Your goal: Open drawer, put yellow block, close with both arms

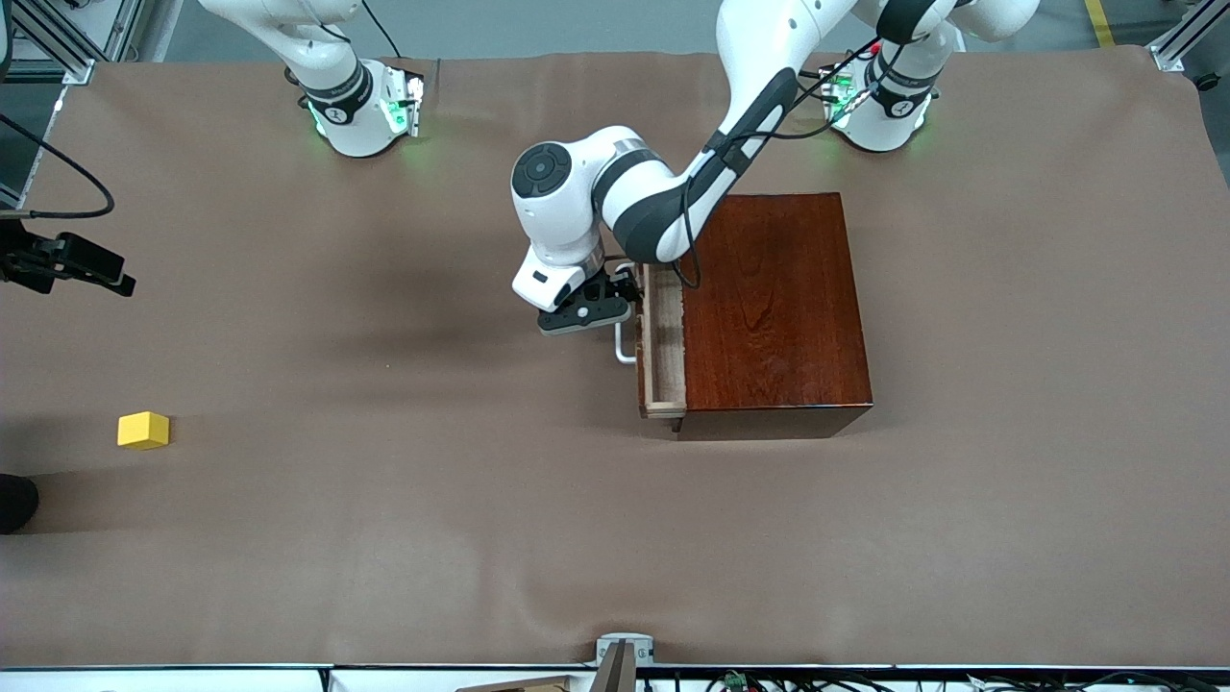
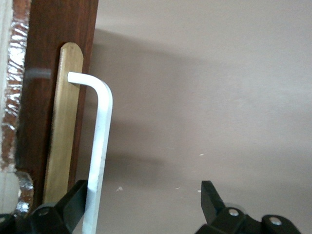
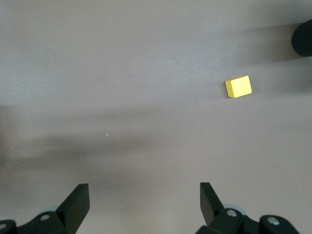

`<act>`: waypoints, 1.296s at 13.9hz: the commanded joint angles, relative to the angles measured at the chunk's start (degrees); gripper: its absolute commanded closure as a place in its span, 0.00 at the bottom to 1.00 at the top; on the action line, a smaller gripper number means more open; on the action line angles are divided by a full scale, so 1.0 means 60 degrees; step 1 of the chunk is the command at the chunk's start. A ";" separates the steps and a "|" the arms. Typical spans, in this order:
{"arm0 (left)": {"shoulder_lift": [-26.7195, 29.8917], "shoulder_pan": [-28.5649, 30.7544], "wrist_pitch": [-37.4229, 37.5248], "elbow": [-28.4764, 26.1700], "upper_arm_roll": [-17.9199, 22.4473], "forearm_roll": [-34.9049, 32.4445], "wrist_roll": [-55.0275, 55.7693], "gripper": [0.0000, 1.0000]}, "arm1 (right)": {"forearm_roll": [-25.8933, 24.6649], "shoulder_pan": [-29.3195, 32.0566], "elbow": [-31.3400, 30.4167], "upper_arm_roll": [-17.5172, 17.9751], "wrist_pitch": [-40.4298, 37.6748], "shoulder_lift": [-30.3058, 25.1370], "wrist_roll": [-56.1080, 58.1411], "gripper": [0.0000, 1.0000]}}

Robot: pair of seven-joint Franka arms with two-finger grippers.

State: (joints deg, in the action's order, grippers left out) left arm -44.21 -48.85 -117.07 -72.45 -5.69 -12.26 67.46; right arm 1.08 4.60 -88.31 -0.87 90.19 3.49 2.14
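My left gripper [image 1: 615, 306] sits low at the drawer [image 1: 663, 336] front, fingers spread w/ the white handle [image 1: 625, 346] between them. In the left wrist view one finger [image 2: 73, 202] is right at the handle bar [image 2: 100, 146], touching or nearly so; the other finger [image 2: 212, 197] stands well apart from it, so nothing is pinched. Drawer is pulled out a bit from the cabinet [image 1: 774, 308], pale wood tray showing, nothing visible inside.

My right gripper [image 3: 144, 200] is up in the air, fingers spread wide, holding nothing. It hangs over bare tablecloth [image 1: 384, 538] near the block [image 3: 238, 87], not directly over it. In the front view the right arm's base [image 1: 360, 106] shows.

Block [image 1: 143, 430] lies on the cloth toward the right arm's end of the table, well apart from the cabinet and nearer the front cam than the drawer handle. It rests flat, alone.
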 commanded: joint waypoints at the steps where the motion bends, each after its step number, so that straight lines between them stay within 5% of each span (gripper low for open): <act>1: -0.0366 -0.0032 -0.0934 0.0400 -0.0092 0.0066 0.0153 0.00 | 0.0098 -0.0034 0.0069 -0.0016 -0.0032 -0.0010 0.0009 0.00; 12: -0.0425 -0.0252 -0.1962 0.0400 -0.0297 0.0110 0.0035 0.00 | 0.0098 -0.0034 0.0069 -0.0016 -0.0032 -0.0010 0.0009 0.00; 18: -0.0366 -0.0120 -0.2108 0.0415 -0.0355 0.1531 -0.1327 0.00 | 0.0098 -0.0034 0.0069 -0.0016 -0.0032 -0.0010 0.0009 0.00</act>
State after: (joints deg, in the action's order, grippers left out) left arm -44.52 -48.97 -127.50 -73.04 -7.06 -5.49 60.72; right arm 1.08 4.60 -88.31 -0.85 90.20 3.49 2.14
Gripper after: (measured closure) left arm 0.000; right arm 0.000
